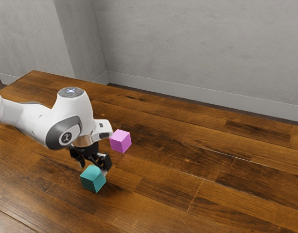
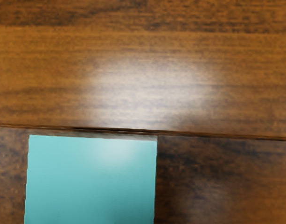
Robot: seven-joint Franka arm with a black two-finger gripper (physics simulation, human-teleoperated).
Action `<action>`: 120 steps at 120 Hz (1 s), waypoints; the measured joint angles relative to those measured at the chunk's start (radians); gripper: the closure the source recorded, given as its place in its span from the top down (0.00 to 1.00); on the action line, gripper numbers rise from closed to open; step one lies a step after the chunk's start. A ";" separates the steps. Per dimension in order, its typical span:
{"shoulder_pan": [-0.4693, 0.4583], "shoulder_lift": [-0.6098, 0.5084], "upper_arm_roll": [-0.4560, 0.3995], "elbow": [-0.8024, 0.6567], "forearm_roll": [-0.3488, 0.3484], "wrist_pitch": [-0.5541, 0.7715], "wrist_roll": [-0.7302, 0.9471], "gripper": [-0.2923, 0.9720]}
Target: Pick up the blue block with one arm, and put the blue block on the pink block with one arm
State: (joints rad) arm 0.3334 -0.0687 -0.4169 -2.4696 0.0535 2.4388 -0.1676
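Lying flat on the glossy, grained dark-wood floor [image 1: 197, 160], lower left of the exterior frame: blue block [image 1: 93, 178], a matte, sharp-edged cube of teal tint. Directly above it, close but apart: black pincer [image 1: 94, 164], fingers spread, gripping nothing. Just up and right: smooth pink block [image 1: 120, 141], another cube. In the wrist view, flat square blue face beside a plank seam.

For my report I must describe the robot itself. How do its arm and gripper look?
The arm has smooth, rounded white shells. A grey cap with a small round mark sits on one joint, and a pale blue light on its top. The gripper is black.
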 joint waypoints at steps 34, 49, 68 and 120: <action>0.053 0.012 0.000 0.002 -0.001 0.013 0.050 0.77; 0.045 0.035 0.000 0.015 0.000 0.016 0.066 0.77; 0.047 0.053 0.001 0.018 -0.002 0.027 0.088 0.77; 0.095 0.086 0.001 0.019 -0.002 0.044 0.133 0.77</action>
State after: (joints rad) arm 0.4282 0.0172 -0.4158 -2.4505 0.0512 2.4830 -0.0344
